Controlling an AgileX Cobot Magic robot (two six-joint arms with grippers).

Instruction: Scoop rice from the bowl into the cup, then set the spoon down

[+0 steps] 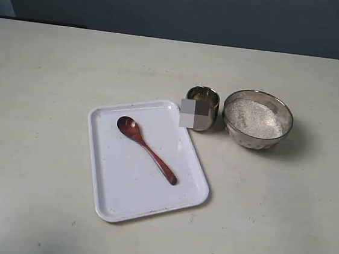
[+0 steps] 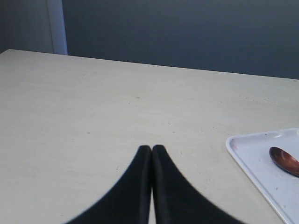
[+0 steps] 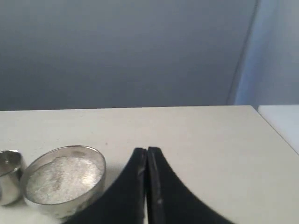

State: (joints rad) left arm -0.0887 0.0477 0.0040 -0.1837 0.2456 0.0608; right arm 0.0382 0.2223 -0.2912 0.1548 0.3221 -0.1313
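The reddish-brown wooden spoon (image 1: 146, 148) lies on a white tray (image 1: 113, 200), its oval bowl toward the far left; the left wrist view shows that oval end (image 2: 284, 161). The small steel cup (image 1: 203, 100) stands by the tray's far right corner, with the wider steel bowl (image 1: 257, 139) of white rice (image 1: 254, 118) just right of it. Bowl (image 3: 70, 203), rice (image 3: 63, 179) and cup (image 3: 10, 179) show in the right wrist view too. My left gripper (image 2: 152, 148) is shut, empty, above bare table. My right gripper (image 3: 147, 150) is shut, empty, high above the table. Neither gripper appears in the exterior view.
The beige table (image 1: 54, 72) stretches wide around the tray, ending at a dark wall behind. A small blurred square (image 1: 194, 114) covers part of the cup's near side. The tray's corner (image 2: 261, 158) shows in the left wrist view.
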